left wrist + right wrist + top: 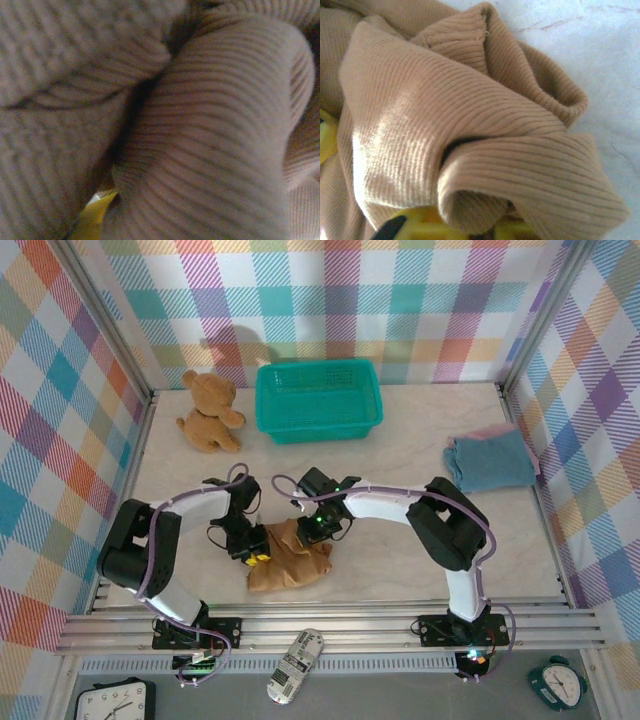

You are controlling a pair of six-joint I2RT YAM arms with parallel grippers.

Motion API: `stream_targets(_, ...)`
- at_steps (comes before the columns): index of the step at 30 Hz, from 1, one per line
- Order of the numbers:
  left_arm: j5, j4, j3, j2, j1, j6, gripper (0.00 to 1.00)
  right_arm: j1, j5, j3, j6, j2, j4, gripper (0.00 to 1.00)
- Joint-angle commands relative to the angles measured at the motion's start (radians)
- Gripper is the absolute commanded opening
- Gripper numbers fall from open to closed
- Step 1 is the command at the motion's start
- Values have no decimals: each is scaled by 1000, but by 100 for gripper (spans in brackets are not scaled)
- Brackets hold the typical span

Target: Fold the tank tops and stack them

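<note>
Judging by the table (400, 440), we count two of three tops done: the slate blue tank top (490, 462) lies folded over the dusty pink tank top (497, 429) at the far right. The ochre brown tank top (290, 565) sits rumpled near our bases, not yet folded or stacked. Our left end effector (252, 550) and right end effector (318, 530) are buried in its cloth; we cannot tell whether either is clamped or apart.

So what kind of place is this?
Probably a robot practice booth: checked walls box in a table, and the left arm and right arm are bolted to a metal rail.
</note>
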Motion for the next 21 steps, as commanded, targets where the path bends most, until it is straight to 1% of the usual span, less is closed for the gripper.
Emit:
stream_targets(1, -18, 45, 48, 45, -21, 11, 5, -74, -83, -77, 74, -69, 36, 5)
stream_targets(3, 6, 43, 111, 53, -39, 1, 0, -147, -141, -135, 127, -137, 89, 2)
stream_targets(7, 51, 54, 275, 106, -105, -25, 0, -308, -279, -217, 203, -235, 168, 0)
stream_targets(11, 105, 102, 482, 218, -192, -61, 0, -472, -377, -237, 217, -318, 167, 0)
stream_targets(13, 110, 98, 627, 293, -240, -66, 0, -577, -398, -235, 206, -370, 141, 0)
stream_targets(14, 112, 100, 683, 327, -256, -68, 0, -622, -404, -223, 185, -390, 108, 0)
stream_targets(15, 116, 105, 762, 364, -274, -73, 0, -667, -389, -192, 133, -408, 35, 0)
stream_targets(18, 143, 133, 968, 494, -323, -98, 0, -769, -309, -77, -26, -434, -158, 0)
stream_targets(21, 153, 134, 1191, 631, -369, -114, 0, -885, -258, -5, -120, -447, -253, 0)
